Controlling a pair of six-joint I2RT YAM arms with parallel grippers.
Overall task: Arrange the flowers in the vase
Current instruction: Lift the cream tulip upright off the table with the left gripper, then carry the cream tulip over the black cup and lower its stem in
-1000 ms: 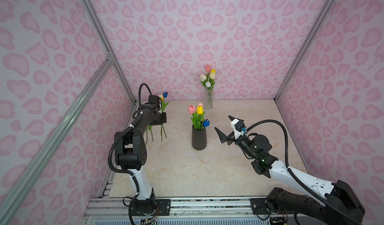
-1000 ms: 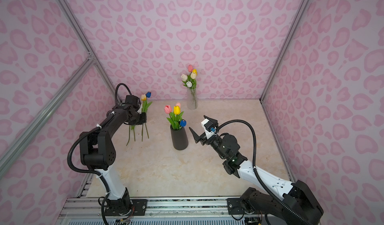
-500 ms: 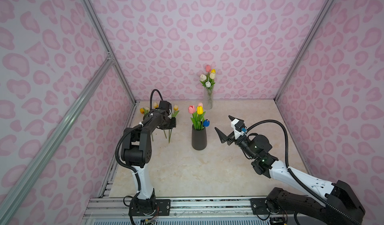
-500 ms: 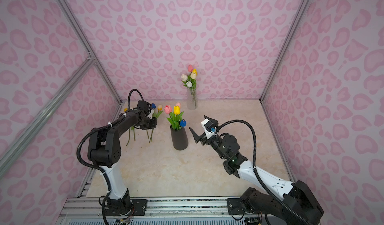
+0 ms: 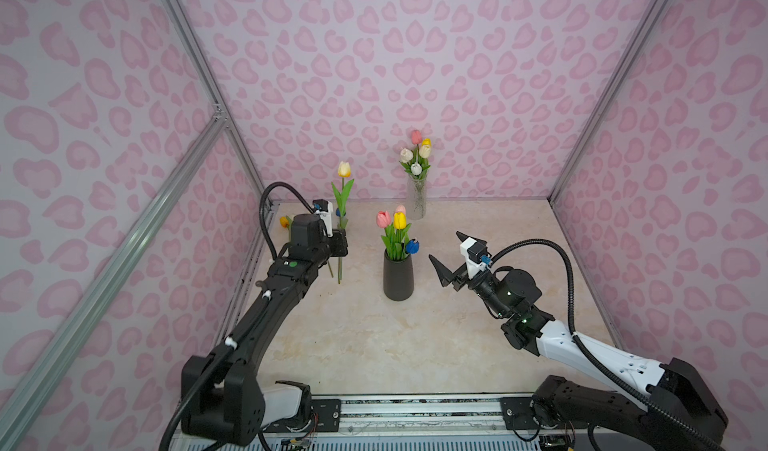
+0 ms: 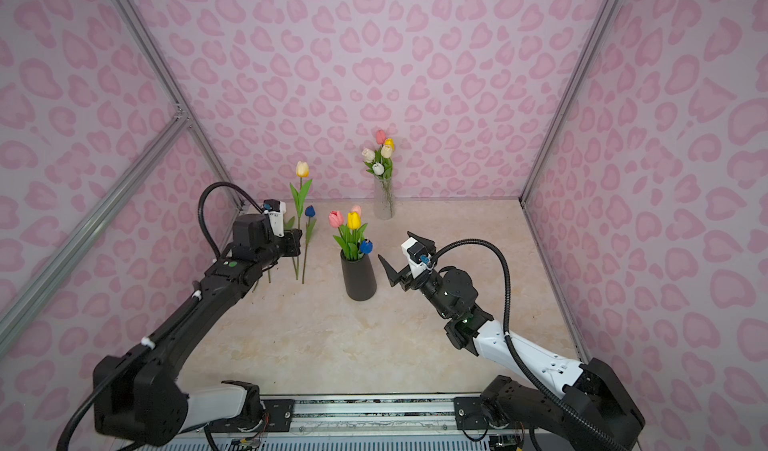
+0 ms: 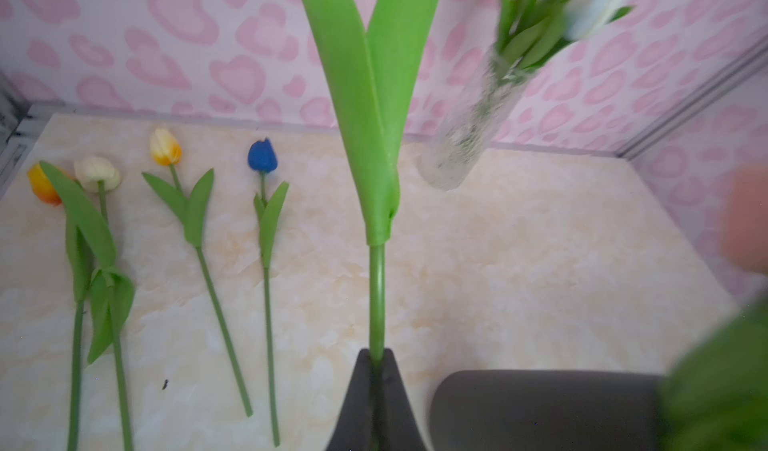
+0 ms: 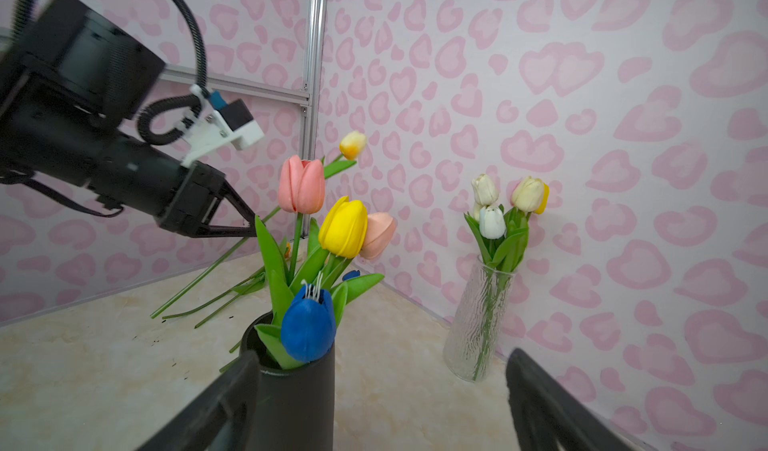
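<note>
Two end effectors: left end effector [image 7: 376,359] clamped on one upright tulip [image 5: 343,191] stem beside black vase [image 5: 398,276]; right end effector [image 5: 444,245] jaws apart, empty. Four flowers [image 7: 192,207] lie on surface [image 5: 374,345].

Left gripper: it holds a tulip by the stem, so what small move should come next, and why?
Probably raise the tulip before swinging it over the black vase. The left gripper is shut on its stem, holding it upright off to the vase's side, and the stem's lower end seems to hang below the vase's rim.
</note>
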